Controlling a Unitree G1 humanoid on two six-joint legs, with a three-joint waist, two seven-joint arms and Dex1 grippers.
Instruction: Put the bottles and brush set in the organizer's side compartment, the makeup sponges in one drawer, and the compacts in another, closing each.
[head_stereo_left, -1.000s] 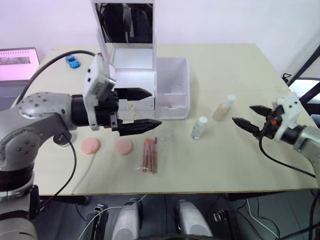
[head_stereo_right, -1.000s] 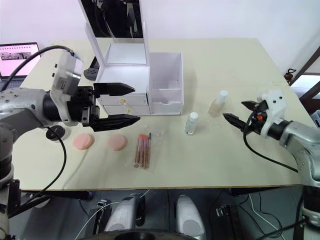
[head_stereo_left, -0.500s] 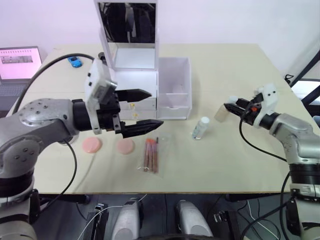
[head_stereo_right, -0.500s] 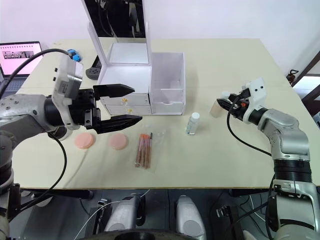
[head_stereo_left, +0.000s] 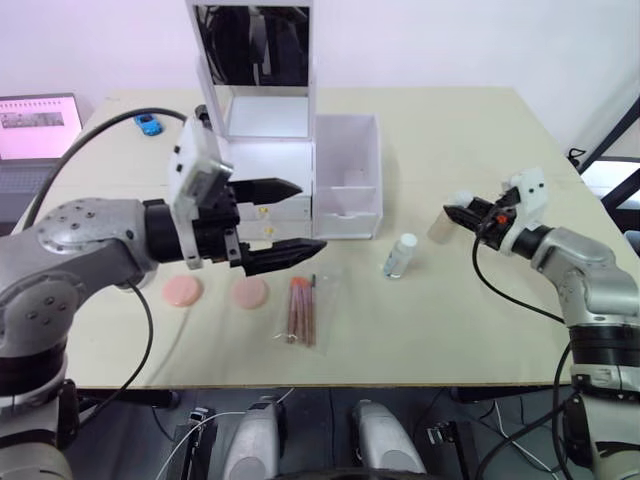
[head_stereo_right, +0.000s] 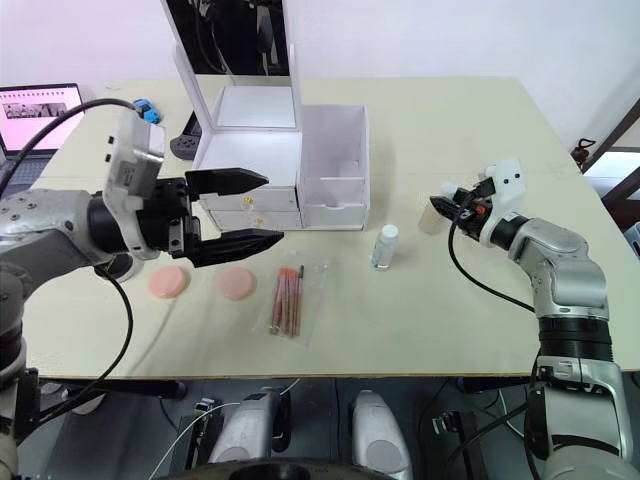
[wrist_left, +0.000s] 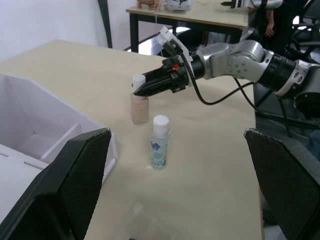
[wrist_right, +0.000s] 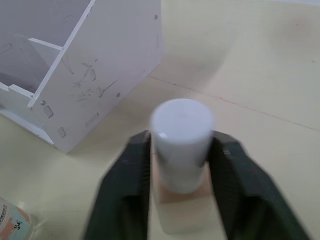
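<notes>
The beige bottle (wrist_right: 180, 165) with the white cap stands upright on the table (head_stereo_left: 480, 320), well to the right of the white organizer (head_stereo_left: 300, 170). The right gripper (wrist_right: 180, 150) is around its cap: one black finger (wrist_right: 131, 170) presses on each side of the cap, so the pincer is pinching this bottle at its top part. In the left wrist view the same bottle (wrist_left: 140, 105) has its base on the table while the right gripper (wrist_left: 145, 88) holds the cap from the side.

The small clear bottle (head_stereo_left: 401, 254) with a white cap stands upright between the organizer and the beige bottle, a little nearer to the robot. It is apart from both grippers.

The brush set (head_stereo_left: 301, 310) lies flat in its clear packet in front of the organizer, toward the robot. Two pink makeup sponges (head_stereo_left: 247, 293) (head_stereo_left: 182, 291) lie to the left of the brush set, also in front of the organizer.

The left gripper (head_stereo_left: 290, 215) hovers just in front of the organizer's drawers, above the sponges. Its two black fingers are spread wide and nothing is between them.

The organizer has its mirror lid standing up, and its side compartment (head_stereo_left: 346, 190) is on the right side, open on top. A laptop (head_stereo_left: 38, 128) is far to the left of the organizer.
</notes>
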